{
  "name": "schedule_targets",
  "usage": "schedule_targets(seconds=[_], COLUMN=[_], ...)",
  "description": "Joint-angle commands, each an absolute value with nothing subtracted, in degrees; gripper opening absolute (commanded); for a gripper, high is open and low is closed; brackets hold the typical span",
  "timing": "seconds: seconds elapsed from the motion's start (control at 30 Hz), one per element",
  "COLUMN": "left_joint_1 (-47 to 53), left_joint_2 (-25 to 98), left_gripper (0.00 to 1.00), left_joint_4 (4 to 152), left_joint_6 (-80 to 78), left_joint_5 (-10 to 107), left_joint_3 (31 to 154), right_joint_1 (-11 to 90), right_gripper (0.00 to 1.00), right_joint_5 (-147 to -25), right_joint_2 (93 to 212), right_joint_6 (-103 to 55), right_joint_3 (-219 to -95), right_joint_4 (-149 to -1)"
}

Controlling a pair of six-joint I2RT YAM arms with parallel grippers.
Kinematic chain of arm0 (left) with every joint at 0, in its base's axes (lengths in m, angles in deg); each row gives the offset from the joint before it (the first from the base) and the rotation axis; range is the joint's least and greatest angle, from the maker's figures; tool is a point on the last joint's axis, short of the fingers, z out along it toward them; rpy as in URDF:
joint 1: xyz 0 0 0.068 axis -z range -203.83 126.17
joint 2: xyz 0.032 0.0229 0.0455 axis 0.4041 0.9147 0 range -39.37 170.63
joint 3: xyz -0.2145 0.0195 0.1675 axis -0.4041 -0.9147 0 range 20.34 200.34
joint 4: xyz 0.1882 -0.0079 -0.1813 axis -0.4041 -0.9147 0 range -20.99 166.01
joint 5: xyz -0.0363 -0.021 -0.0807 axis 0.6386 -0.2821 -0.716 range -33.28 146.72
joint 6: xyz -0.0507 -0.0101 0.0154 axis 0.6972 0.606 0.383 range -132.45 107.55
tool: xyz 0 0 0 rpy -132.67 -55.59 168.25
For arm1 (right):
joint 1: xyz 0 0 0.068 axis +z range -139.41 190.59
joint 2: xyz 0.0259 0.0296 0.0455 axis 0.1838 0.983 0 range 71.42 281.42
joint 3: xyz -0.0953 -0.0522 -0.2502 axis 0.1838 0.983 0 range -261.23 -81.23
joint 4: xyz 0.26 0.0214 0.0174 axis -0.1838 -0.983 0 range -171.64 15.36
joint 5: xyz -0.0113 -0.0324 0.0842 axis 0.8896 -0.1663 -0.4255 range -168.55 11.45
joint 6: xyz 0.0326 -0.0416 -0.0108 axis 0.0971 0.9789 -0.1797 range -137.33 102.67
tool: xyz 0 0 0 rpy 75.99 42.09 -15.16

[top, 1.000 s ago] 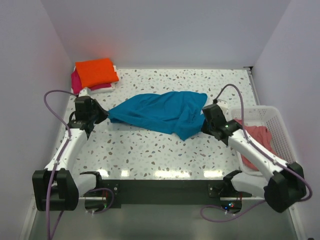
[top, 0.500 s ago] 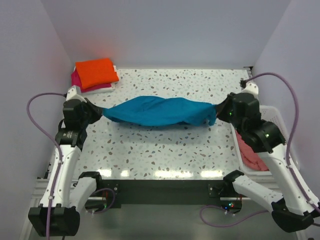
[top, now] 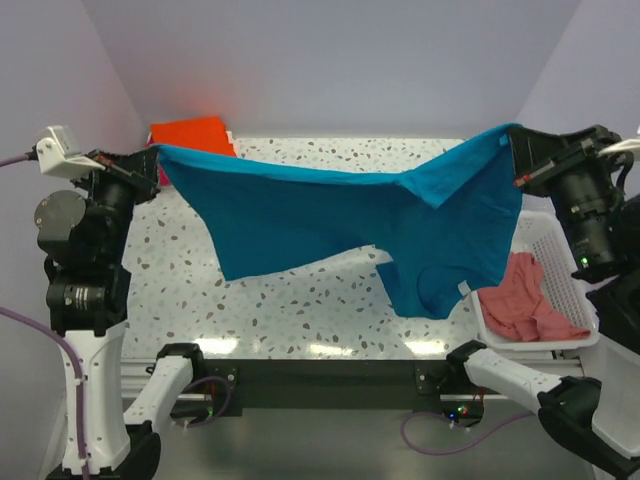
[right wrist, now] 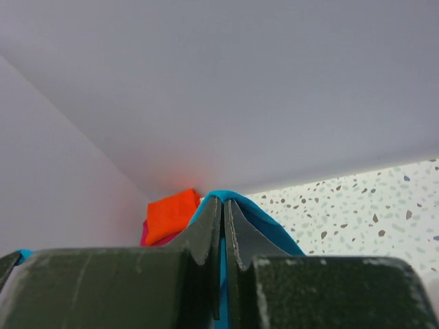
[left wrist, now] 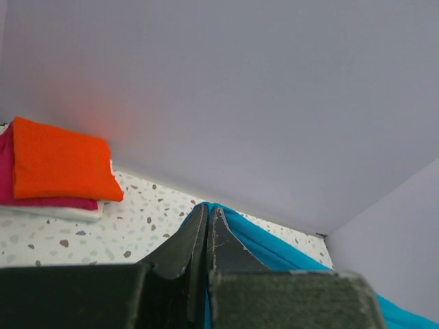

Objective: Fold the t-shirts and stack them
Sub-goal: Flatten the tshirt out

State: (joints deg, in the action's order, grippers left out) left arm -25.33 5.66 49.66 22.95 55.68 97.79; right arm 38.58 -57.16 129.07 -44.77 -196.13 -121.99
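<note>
Only overhead shows the teal t-shirt (top: pixel 330 215) spread; wrist views catch pinched edges.

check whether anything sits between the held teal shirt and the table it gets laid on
Nothing visible does. The teal shirt hangs over bare table. The folded stack sits at the far left corner and the basket along the right edge, both off to the sides. The table behind the cloth is hidden.

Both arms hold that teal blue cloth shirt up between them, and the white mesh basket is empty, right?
The white plastic mesh basket is not empty: the top external view shows a crumpled salmon pink cloth shirt in it. The left gripper and right gripper do hold the teal blue cloth shirt up between them.
</note>
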Motion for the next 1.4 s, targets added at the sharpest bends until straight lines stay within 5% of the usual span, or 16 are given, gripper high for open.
schedule_targets(seconds=[0.0,0.33,0.5,0.73,1.0,1.37], left_joint_1=[-25.9,-25.9,-25.9,-27.7,-29.7,-29.8], left_joint_2=[14.1,45.2,65.9,77.3,68.7,46.4], left_gripper=[0.00,0.00,0.00,0.00,0.00,0.00], left_joint_4=[54.6,79.8,79.2,77.1,83.8,90.6], left_joint_6=[24.1,26.3,28.3,29.4,29.7,34.6], left_joint_5=[55.2,46.4,41.1,39.9,38.6,40.7], left_joint_3=[98.5,106.1,130.9,155.8,137.7,80.2], right_joint_1=[38.4,21.7,18.4,14.7,13.6,13.5], right_gripper=[0.00,0.00,0.00,0.00,0.00,0.00], right_joint_5=[-57.5,-82.8,-87.7,-85.9,-85.1,-85.7], right_joint_2=[140.0,173.0,185.6,182.2,172.3,144.0], right_joint_6=[-38.4,-43.2,-46.5,-48.5,-46.8,-53.1], right_joint_3=[-195.2,-209.4,-229.0,-228.5,-211.2,-148.2], right_joint_4=[-115.5,-101.7,-99.6,-88.4,-88.1,-86.3])
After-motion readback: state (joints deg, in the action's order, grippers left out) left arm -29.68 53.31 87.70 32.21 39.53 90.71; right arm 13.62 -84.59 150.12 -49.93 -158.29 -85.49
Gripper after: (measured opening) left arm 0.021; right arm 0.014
